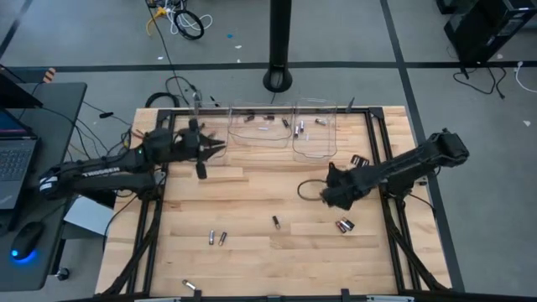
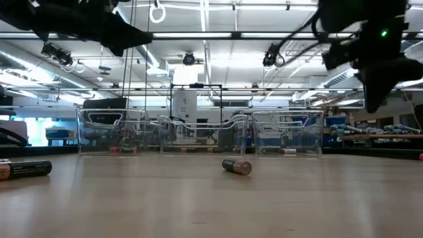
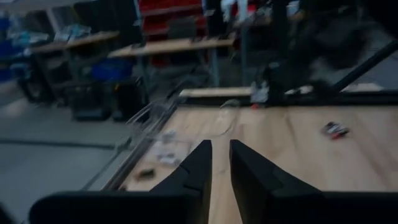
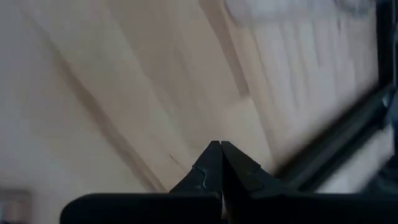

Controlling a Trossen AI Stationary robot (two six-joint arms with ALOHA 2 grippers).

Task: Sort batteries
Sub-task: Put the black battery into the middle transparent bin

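Small batteries lie loose on the wooden table: one near the middle [image 1: 274,221], which also shows in the low view [image 2: 236,166], two side by side [image 1: 217,238], a red-ended pair [image 1: 345,225], one at the near edge [image 1: 191,287] and several by the right rail [image 1: 359,160]. More lie inside the clear bins [image 1: 260,126]. My left gripper [image 1: 220,148] hovers over the left bin, fingers [image 3: 202,162] a narrow gap apart with nothing between them. My right gripper [image 1: 347,179] is shut and empty [image 4: 221,149] above the table's right middle.
Three clear plastic bins [image 1: 315,130] stand side by side at the table's far edge. Black frame rails [image 1: 377,143] run along the table's sides. A laptop and a mouse [image 1: 25,239] sit on a desk to the left. Bare wood lies between the two arms.
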